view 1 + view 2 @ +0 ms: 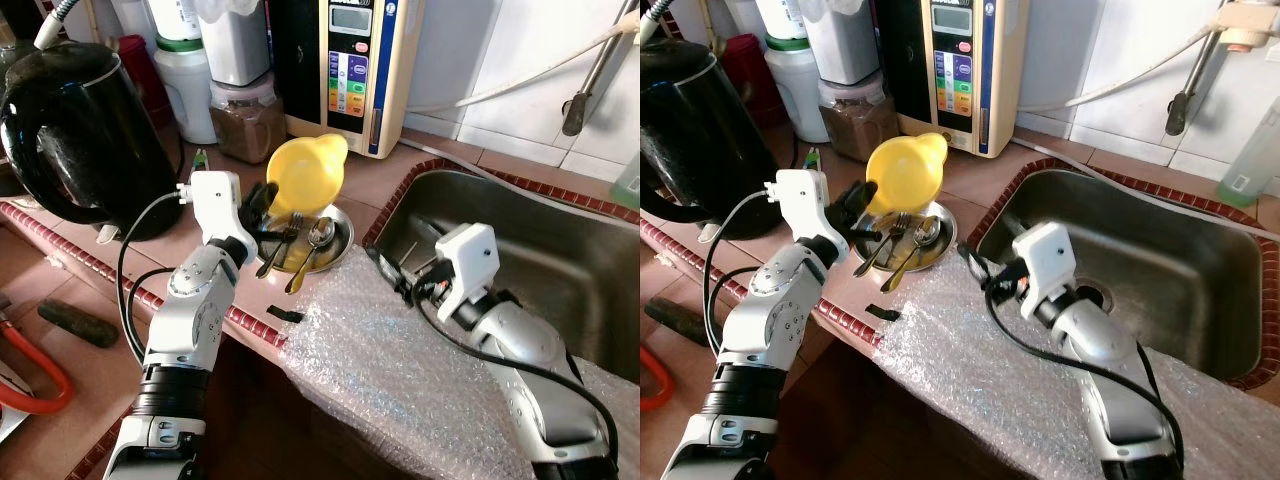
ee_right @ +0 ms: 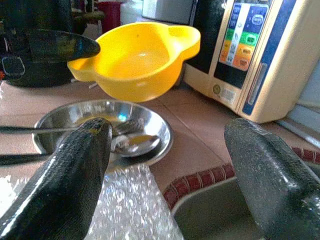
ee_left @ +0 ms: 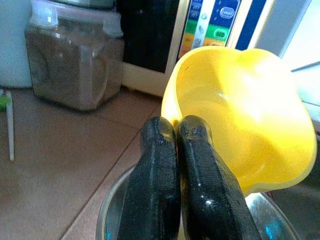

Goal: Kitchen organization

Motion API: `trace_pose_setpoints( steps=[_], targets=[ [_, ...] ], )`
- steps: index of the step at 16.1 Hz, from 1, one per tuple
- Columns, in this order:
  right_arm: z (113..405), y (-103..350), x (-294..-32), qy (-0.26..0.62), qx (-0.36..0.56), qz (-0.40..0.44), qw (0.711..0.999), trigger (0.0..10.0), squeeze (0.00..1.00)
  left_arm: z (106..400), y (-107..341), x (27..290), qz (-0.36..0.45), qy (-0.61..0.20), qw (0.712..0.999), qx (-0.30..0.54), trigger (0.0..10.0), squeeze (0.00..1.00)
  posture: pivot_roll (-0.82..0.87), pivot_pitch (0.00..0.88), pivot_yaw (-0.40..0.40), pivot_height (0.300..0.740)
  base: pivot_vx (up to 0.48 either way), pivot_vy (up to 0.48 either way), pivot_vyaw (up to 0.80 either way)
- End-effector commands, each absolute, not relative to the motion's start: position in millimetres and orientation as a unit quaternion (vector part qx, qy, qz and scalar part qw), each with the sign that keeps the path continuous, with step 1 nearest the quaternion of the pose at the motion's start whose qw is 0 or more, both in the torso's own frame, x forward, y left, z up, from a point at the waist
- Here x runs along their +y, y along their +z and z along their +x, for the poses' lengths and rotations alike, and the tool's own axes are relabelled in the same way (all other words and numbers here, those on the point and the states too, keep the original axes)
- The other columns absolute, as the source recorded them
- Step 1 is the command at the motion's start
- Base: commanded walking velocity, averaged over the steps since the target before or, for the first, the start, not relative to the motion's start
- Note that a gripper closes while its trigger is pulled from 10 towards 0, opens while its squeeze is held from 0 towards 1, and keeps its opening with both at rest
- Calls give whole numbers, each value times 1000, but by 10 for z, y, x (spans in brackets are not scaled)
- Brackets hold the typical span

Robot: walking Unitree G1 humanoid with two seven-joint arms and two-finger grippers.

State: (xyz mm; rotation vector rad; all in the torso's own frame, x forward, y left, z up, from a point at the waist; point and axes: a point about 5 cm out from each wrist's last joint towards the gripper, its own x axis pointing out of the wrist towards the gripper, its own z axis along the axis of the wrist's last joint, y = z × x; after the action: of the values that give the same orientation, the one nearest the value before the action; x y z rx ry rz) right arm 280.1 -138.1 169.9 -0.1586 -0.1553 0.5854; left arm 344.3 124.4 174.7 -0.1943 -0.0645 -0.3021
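Yellow bowl held up over a steel dish of cutlery, beside the sink.

On the tiled bench (image 1: 120, 375), a black kettle (image 1: 75, 135) is seen at far left. The left pincer (image 1: 258, 205) is clamped narrow on the rim of the yellow bowl (image 1: 305, 175) — the bowl is lifted and tilted above the steel dish (image 1: 338, 238), in which a spoon (image 1: 318, 235) and fork (image 1: 285, 240) are laid. Bubble wrap (image 1: 390, 370) is draped over the bench edge. The right pincer (image 1: 395, 272) is spread wide, holding nothing, at the rim of the sink (image 1: 540, 240).
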Motion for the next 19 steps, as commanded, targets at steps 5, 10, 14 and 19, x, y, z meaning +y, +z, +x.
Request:
trace_pose_setpoints(
  steps=[5, 10, 14, 19],
  targets=[
    [2952, 1833, -1370, 254, -94, 19, 962, 10000, 0, 3231, 1759, 1057, -26, -213, 973, -86, 0, 0, -67, 2, 80, 740, 0, 0, 0],
    [3030, 1823, -1299, 231, -63, 143, 960, 10000, 0, 3128, 1851, 814, -6, -277, 952, -132, 0, 0, -58, 3, 75, 740, 0, 0, 0],
    [3067, 1844, -1279, 215, -66, 169, 960, 10000, 0, 3060, 1823, 739, -5, -297, 944, -141, 0, 0, -66, 0, 83, 740, 0, 0, 0],
    [3082, 1810, -1365, 167, -45, 206, 963, 0, 0, 3032, 1804, 724, -7, -292, 944, -151, 0, 0, -74, 0, 86, 740, 0, 0, 0]
  ],
)
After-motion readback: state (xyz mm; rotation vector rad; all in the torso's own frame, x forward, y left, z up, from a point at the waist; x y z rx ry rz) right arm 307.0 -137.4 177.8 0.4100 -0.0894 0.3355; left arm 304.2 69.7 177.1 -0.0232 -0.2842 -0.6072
